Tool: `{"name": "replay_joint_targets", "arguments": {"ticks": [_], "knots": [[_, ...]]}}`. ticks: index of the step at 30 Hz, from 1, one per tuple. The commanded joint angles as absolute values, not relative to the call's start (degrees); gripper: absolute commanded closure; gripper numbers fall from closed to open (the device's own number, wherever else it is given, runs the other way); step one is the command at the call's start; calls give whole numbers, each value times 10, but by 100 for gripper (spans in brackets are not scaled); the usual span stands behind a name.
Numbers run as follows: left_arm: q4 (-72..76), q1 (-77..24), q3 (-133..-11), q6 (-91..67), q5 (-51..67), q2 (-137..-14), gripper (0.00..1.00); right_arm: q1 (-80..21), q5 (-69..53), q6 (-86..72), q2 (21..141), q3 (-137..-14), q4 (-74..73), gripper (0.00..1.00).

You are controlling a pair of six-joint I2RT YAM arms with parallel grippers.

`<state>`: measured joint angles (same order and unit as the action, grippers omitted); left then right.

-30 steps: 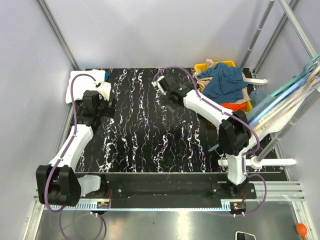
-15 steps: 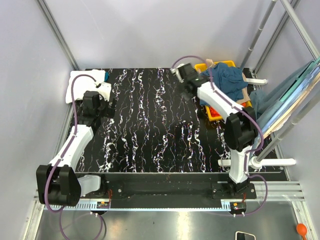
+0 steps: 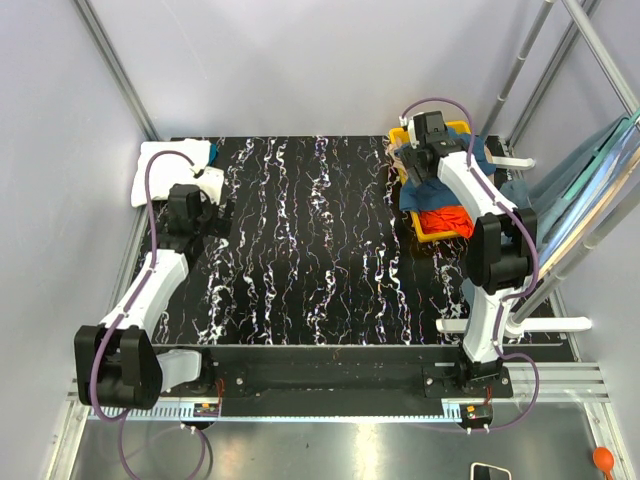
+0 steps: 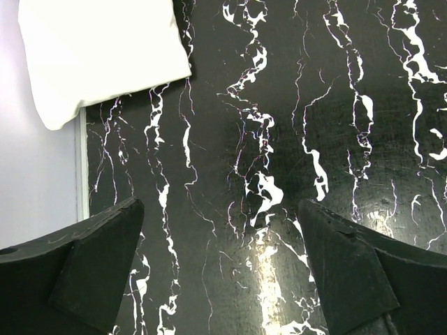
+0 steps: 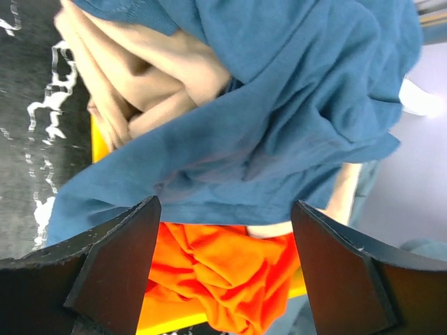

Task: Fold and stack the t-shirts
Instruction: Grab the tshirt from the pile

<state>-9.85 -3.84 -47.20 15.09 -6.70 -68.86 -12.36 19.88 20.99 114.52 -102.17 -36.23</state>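
Overhead camera above and behind me looks down on the whole table [image 3: 300, 250], left wrist camera low over it toward the white t-shirt [image 4: 98, 56], right wrist camera closer over the teal t-shirt [image 5: 293, 125], both shirts visible overhead.

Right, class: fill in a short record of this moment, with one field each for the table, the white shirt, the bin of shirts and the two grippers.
table: black with white veining
white t-shirt: folded, at the table's far left corner
yellow bin: far right, holds a heap: blue t-shirt on top, tan t-shirt, orange t-shirt
left gripper: open, empty, over bare table near the white t-shirt
right gripper: open, empty, above the blue t-shirt
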Motion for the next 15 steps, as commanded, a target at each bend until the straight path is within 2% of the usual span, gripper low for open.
{"name": "replay_joint_targets", "arguments": {"ticks": [1,11,15], "knots": [[-64,-40,-470,144,-66,-693,1,-116,135,187,1156,-1036,-346,16],[-63,-40,-470,151,-72,-699,1,-85,48,153,1209,-1102,-371,19],[-62,-40,-472,150,-72,-701,1,-78,34,148,1228,-1113,-371,26]]}}
